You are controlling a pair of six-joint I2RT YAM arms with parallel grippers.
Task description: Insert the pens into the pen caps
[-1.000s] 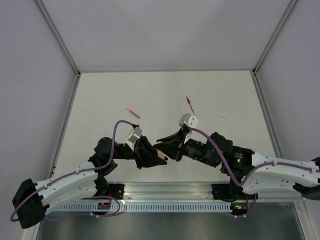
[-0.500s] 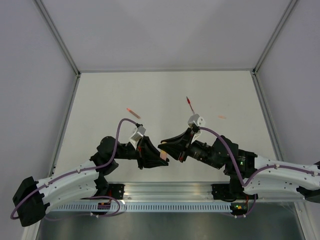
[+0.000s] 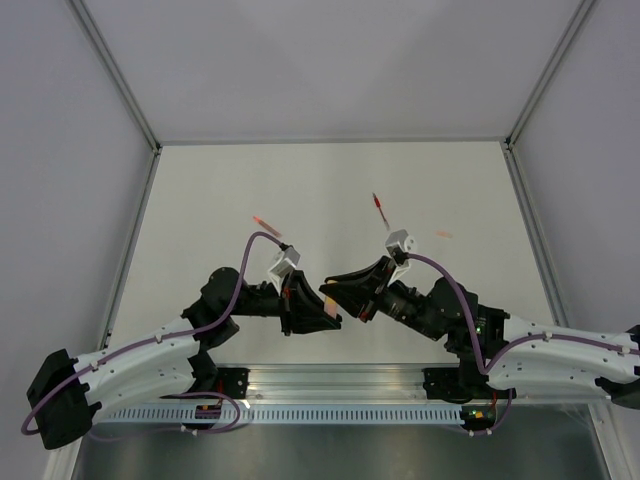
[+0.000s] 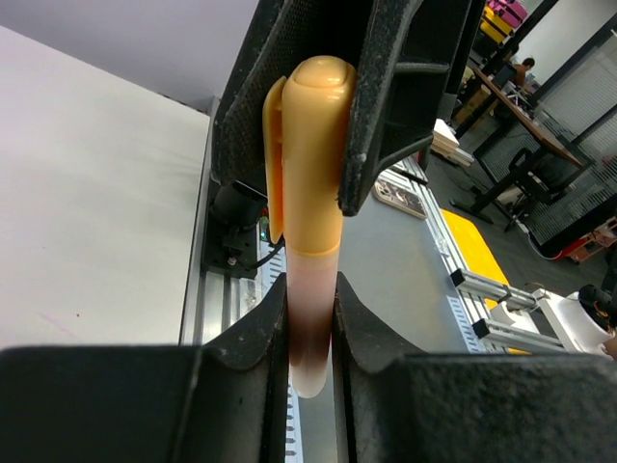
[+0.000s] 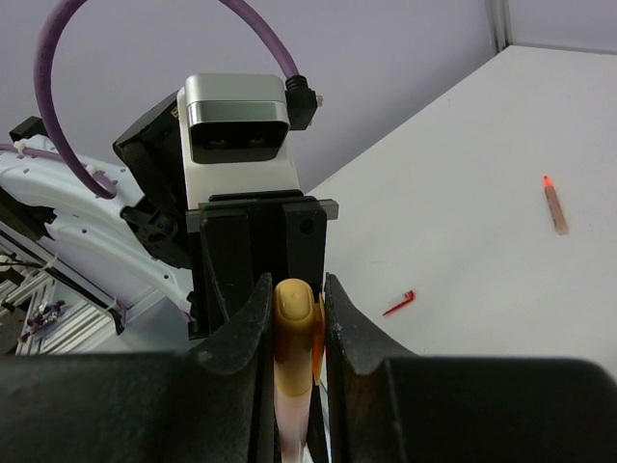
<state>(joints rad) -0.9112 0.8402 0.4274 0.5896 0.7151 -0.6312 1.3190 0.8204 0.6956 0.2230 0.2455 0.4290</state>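
My two grippers meet nose to nose low in the top view, the left gripper (image 3: 322,313) facing the right gripper (image 3: 337,291). Between them is the orange-peach pen (image 4: 310,318). My left gripper (image 4: 310,311) is shut on its pale barrel. The orange pen cap (image 4: 313,154) sits over the pen's far end, and my right gripper (image 5: 292,301) is shut on that cap (image 5: 294,313). A red pen (image 3: 379,208) lies alone on the table beyond the grippers. A tiny red pen cap (image 5: 398,304) lies on the table past the left gripper.
A pinkish stick with a red tip (image 3: 262,220) (image 5: 552,204) lies left of centre. A small peach stub (image 3: 443,235) lies to the right. The white table (image 3: 330,170) is fenced by metal posts (image 3: 156,148); the rail with the arm bases (image 3: 330,385) runs along its near edge.
Both wrists have drifted a little to the right, and the right wrist has also come slightly nearer. The grippers stay joined on the pen and cap, and nothing on the table has moved.
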